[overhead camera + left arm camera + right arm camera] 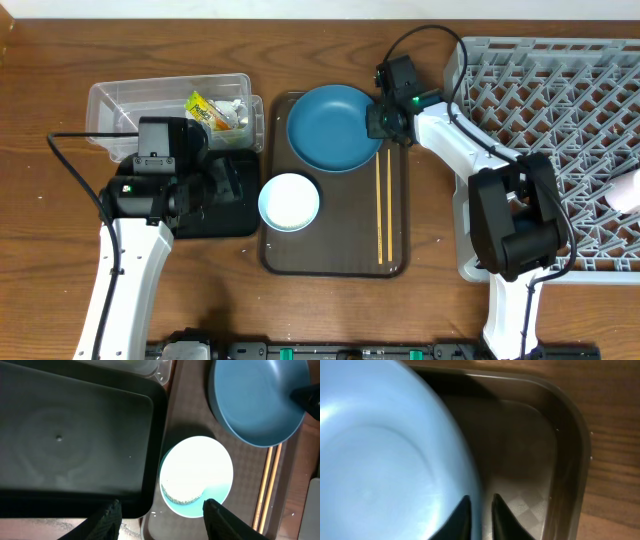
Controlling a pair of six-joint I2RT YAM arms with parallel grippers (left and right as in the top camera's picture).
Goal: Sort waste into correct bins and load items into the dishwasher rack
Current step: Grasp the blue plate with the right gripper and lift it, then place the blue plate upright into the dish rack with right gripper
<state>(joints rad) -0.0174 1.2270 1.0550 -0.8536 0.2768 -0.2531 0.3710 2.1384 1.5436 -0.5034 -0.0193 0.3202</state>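
The large dark blue dish (335,127) lies at the far end of the brown serving tray (330,258). My right gripper (384,118) is shut on the dish's right rim, one finger on each side of it in the right wrist view (481,516). The pale blue bowl (289,201) sits at the tray's left edge, with rice grains (182,496) stuck inside it. Two chopsticks (383,205) lie along the tray's right side. My left gripper (160,520) is open and empty, just short of the bowl and over the edge of the black tray (75,435). The green cup is out of view.
The clear tub (130,100) at the back left holds the yellow-green wrapper (210,112). The grey rack (560,110) fills the right side, with a pale pinkish object (628,190) at its right edge. A few loose grains (155,512) lie by the bowl.
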